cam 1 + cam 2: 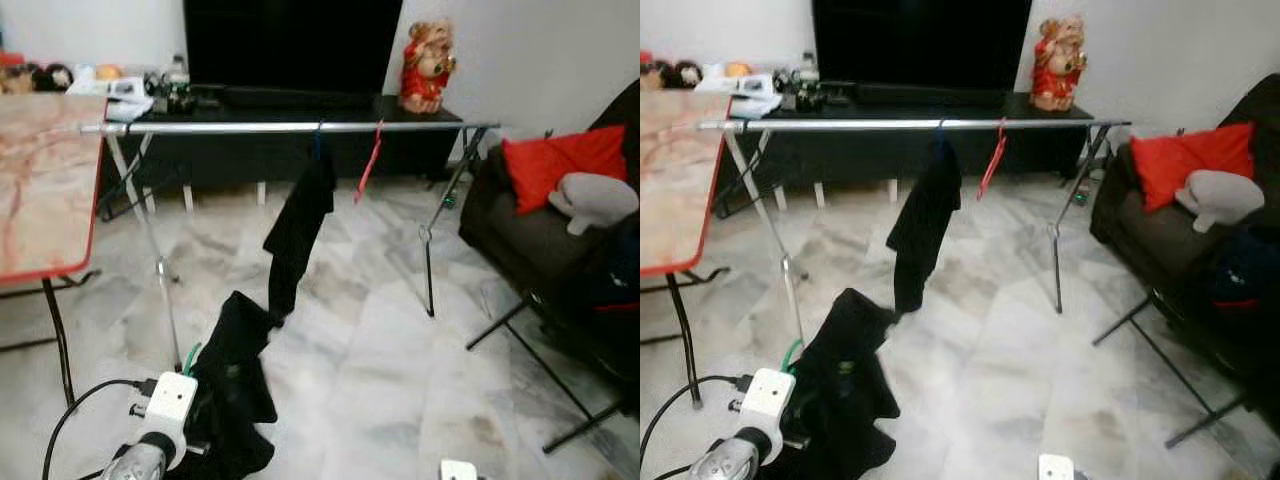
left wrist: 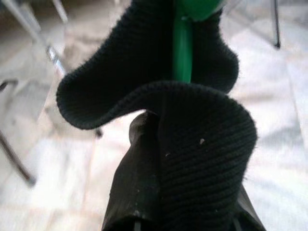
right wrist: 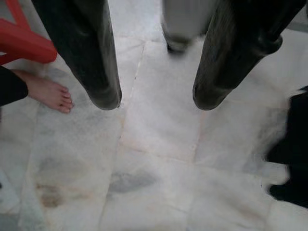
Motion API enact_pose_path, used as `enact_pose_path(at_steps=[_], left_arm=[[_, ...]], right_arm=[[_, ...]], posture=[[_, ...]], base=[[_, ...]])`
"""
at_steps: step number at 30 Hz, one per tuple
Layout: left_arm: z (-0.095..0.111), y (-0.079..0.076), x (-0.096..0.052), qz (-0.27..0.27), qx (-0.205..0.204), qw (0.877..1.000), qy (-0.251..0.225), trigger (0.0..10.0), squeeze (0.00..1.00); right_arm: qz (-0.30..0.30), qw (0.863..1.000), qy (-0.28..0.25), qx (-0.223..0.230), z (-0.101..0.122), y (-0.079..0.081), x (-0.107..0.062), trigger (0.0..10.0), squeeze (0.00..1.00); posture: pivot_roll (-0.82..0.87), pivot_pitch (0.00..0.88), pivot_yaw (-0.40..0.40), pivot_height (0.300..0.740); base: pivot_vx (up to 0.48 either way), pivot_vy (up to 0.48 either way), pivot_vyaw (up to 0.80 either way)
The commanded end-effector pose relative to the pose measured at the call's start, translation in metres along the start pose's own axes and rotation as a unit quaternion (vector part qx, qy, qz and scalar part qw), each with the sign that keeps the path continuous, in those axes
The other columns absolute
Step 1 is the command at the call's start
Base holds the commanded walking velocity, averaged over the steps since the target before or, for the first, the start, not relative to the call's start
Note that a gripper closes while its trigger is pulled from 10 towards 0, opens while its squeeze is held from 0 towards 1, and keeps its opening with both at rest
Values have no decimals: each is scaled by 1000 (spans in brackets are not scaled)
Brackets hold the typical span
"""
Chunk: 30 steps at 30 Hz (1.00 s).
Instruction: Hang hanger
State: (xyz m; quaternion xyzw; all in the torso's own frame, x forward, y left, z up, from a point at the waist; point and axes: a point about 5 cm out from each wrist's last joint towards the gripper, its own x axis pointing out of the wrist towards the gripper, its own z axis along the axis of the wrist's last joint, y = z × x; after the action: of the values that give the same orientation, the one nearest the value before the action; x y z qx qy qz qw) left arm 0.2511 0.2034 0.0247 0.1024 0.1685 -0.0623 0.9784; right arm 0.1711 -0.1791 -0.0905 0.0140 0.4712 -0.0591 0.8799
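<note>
A: What was recorded at the left of the scene?

B: A marble-patterned table (image 1: 40, 180) with a red edge was noted at far left. The left gripper (image 2: 183, 159) was logged low in front, clenched on a black garment (image 1: 235, 385) carried by a green hanger (image 2: 182, 48) (only a green sliver of it was seen beside the wrist in the head views). The garment was listed as held below the rail, apart from it.

A: And the rail?

B: A silver drying rack (image 1: 290, 127) was entered across the middle, before a dark TV console (image 1: 300, 140). A second black garment (image 1: 300, 225) was hung from it near its centre, with a red hanger (image 1: 368, 165) just beside it to the right.

A: What was catalogued at the right?

B: A figurine in red was seated on the console's right end. A dark sofa (image 1: 530, 245) with a red cushion (image 1: 560, 160) was placed at far right. The right gripper (image 3: 156, 98) was found low over the marble floor (image 3: 154, 163), fingers spread and grasping nothing; a person's bare foot (image 3: 45, 91) was noted on the tiles nearby.
</note>
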Motion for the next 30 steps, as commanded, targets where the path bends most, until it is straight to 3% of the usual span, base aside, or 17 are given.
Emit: enact_pose_path(at_steps=[1, 30], left_arm=[[12, -10, 4, -17, 1, 1000, -26, 10000, 0], [12, -13, 5, -33, 4, 999, -24, 10000, 0]], right_arm=[[-18, 1000, 13, 2, -7, -13, -1, 10000, 0], [-23, 1000, 12, 3, -6, -13, -1, 10000, 0]], posture=[[165, 0, -90, 740], [160, 0, -90, 740]], base=[[334, 0, 0], [358, 0, 0]])
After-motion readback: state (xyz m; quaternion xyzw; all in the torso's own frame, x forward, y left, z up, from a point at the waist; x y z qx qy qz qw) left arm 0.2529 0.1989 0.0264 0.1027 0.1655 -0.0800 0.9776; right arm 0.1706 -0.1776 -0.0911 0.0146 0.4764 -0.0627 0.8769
